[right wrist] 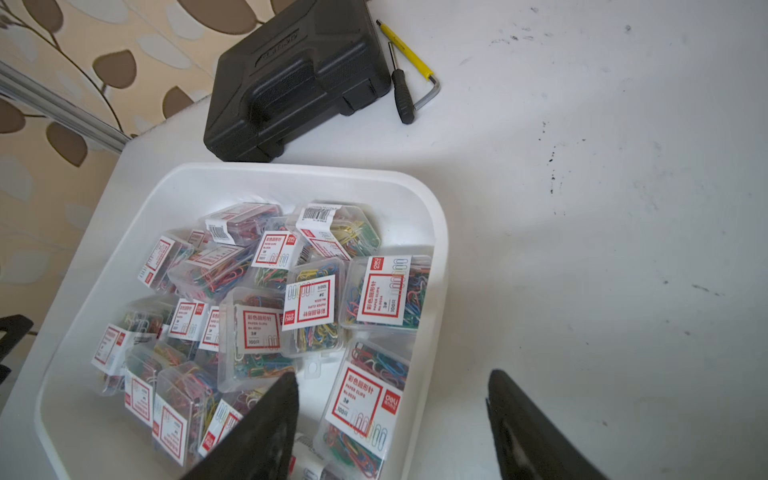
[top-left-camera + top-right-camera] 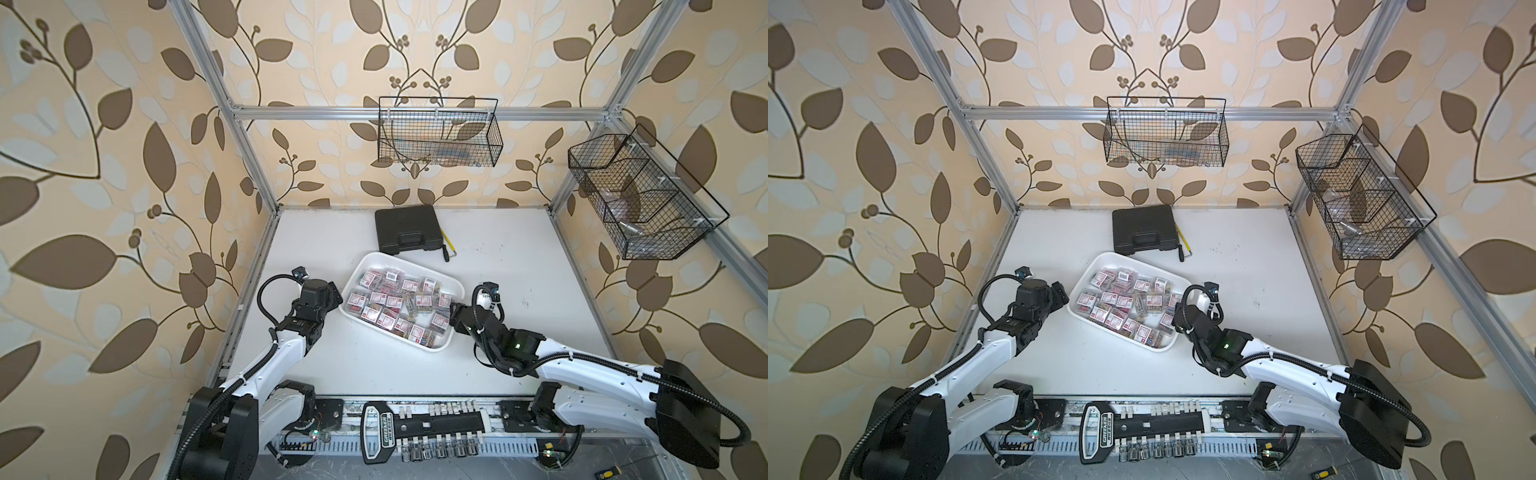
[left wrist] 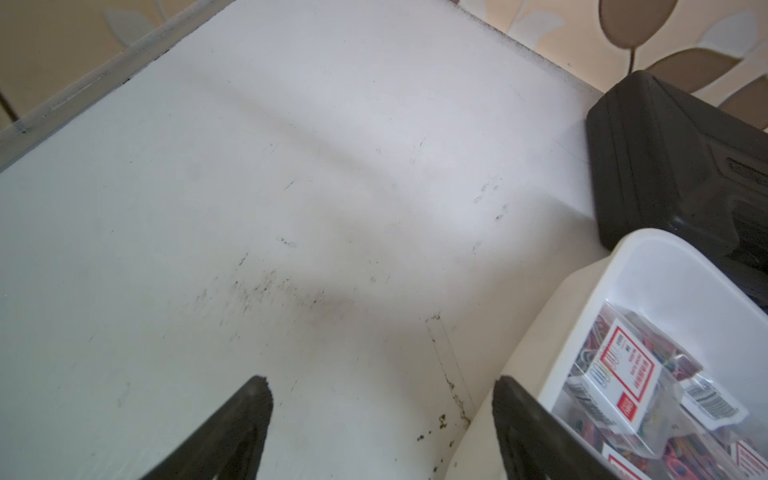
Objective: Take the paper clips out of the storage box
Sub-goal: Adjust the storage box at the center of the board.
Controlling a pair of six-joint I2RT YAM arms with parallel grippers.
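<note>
the storage box (image 2: 415, 269) lies slanted in the middle of the table (image 2: 519, 266), just on the near side of the black case (image 2: 407, 228). all the paper clips (image 2: 399, 305) are inside it in a loose heap and none is out yet, so i judge the task is at its very beginning. the right gripper (image 1: 392, 376) is at the right end of the box with its jaws spread and empty: one finger is over the paper clips, the other over bare table, and the box wall is between them. the left gripper (image 3: 380, 382) is at the left end, also spread and empty, with one finger at the rim. the step in hand looks like the reach for a first grip. i cannot tell whether the aim is a pack of clips or the wall itself. the next move calls for a slow closing that does not push the box away.
</note>
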